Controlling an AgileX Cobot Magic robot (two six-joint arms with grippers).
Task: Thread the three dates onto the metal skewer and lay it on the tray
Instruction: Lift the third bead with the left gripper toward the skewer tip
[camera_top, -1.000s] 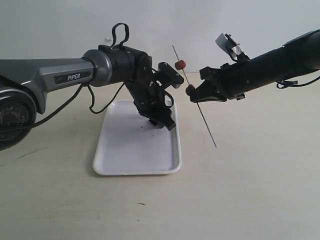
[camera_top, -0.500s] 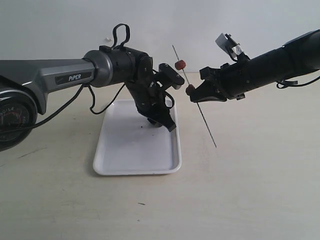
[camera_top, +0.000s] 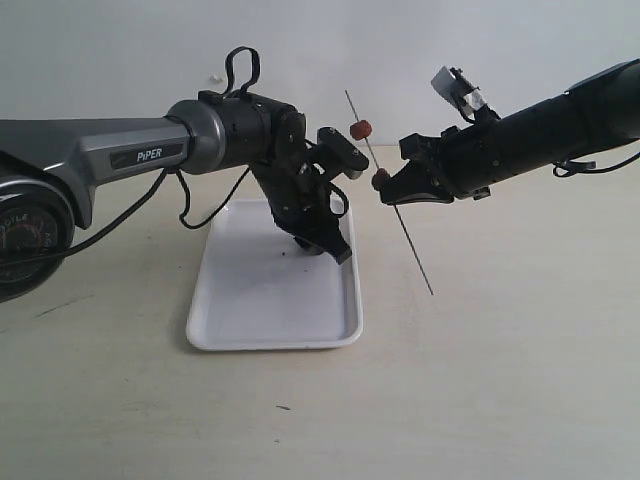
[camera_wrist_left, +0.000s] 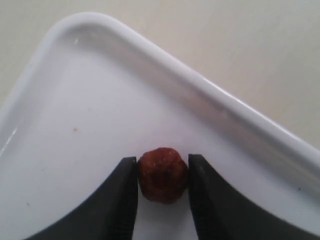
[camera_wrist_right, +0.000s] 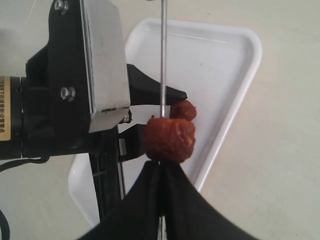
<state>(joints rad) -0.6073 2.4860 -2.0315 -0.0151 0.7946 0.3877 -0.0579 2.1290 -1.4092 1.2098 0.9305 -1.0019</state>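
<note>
Now the last date (camera_wrist_left: 163, 176), pinched by the left gripper (camera_wrist_left: 162, 159) over the tray (camera_wrist_left: 210, 107), must be raised onto the skewer (camera_wrist_right: 162, 55) (clamped in the right gripper (camera_wrist_right: 161, 170)).

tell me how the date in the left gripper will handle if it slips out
The date is roundish, so it would probably roll on the flat tray up to the rim. Its wrinkled skin likely gives the left gripper decent grip. It is probably soft: two other dates sit pierced on the metal skewer.
</note>
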